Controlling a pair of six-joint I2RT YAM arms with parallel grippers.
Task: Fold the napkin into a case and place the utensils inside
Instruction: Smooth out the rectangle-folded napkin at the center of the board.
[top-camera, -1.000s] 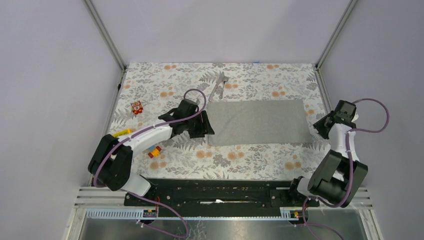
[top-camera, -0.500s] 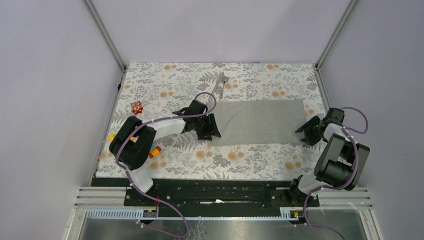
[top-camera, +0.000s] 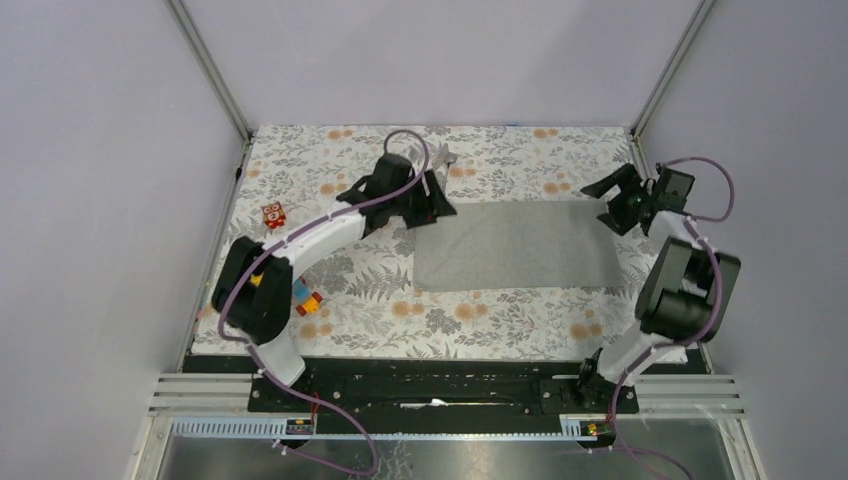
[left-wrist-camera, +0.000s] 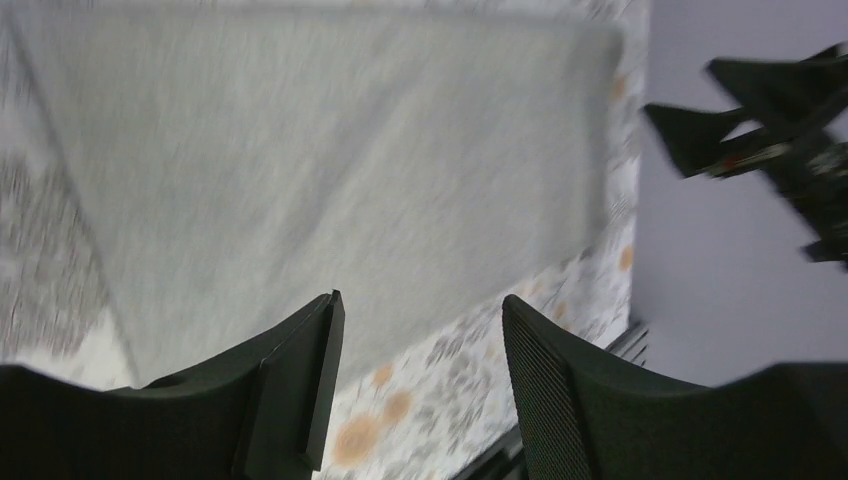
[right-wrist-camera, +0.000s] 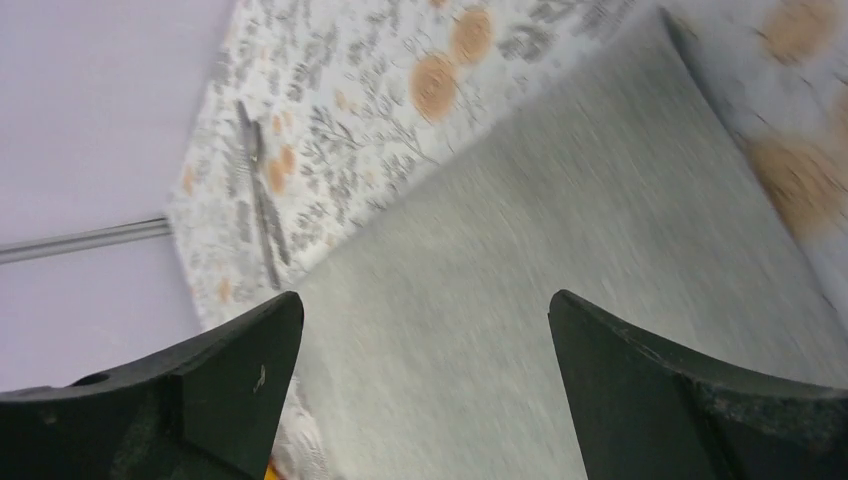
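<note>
The grey napkin (top-camera: 515, 245) lies flat and unfolded on the floral tablecloth, and it fills much of both wrist views (left-wrist-camera: 330, 170) (right-wrist-camera: 520, 300). My left gripper (top-camera: 438, 205) hovers open at the napkin's far left corner with nothing between its fingers (left-wrist-camera: 422, 298). Open wide and empty, my right gripper (top-camera: 606, 205) stands at the far right corner (right-wrist-camera: 425, 296). The silver utensils (right-wrist-camera: 258, 190) lie on the tablecloth beyond the far left corner. In the top view my left arm hides only part of them (top-camera: 450, 157). No case shows.
A red toy block (top-camera: 273, 214) lies on the tablecloth (top-camera: 330, 170) at the left, and small colourful blocks (top-camera: 305, 300) lie nearer the front left. Metal frame posts and purple walls close in the table on three sides.
Both grippers have swung from the napkin's near corners to its far corners. The right gripper has opened much wider. The napkin has not moved.
</note>
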